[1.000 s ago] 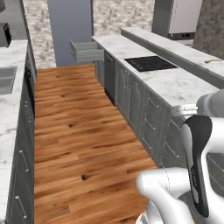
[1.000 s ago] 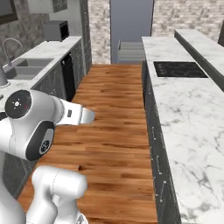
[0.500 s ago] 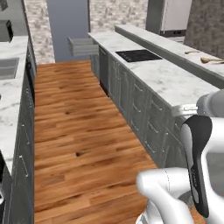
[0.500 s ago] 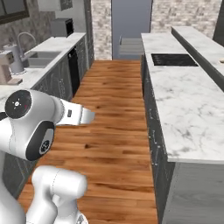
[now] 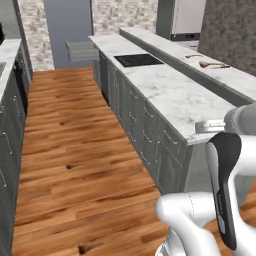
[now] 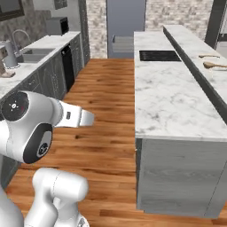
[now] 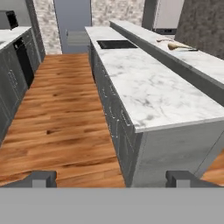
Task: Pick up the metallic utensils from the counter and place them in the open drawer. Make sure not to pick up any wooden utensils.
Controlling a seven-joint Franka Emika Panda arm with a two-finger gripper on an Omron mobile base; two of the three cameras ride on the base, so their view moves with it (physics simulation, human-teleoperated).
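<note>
My gripper [image 7: 111, 178] is open and empty, its fingertips [image 7: 41, 178] wide apart, held out over the wooden floor well short of the counter [image 5: 170, 90]. On the raised marble ledge at the far right lies a tan wooden spoon [image 5: 207, 64] [image 6: 215, 65] [image 7: 177, 46]. A thin tan wooden utensil [image 5: 192, 56] [image 6: 208, 56] [image 7: 162, 40] lies just beyond it. A small dark piece beside the wooden spoon is too small to name. The grey drawer [image 5: 82, 50] [image 6: 122, 43] [image 7: 78, 37] stands pulled out at the island's far end.
A black cooktop [image 5: 137, 60] is set into the island top. Grey cabinets with a sink [image 6: 31, 55] line the left wall. A wood-floor aisle [image 5: 75, 130] runs between them. The island's near corner [image 7: 135, 129] is close in front of the hand.
The whole scene has shifted in both base views, so the camera has moved: the island's near end and the raised ledge have come further into view. The arm keeps its pose and the gripper stays open.
</note>
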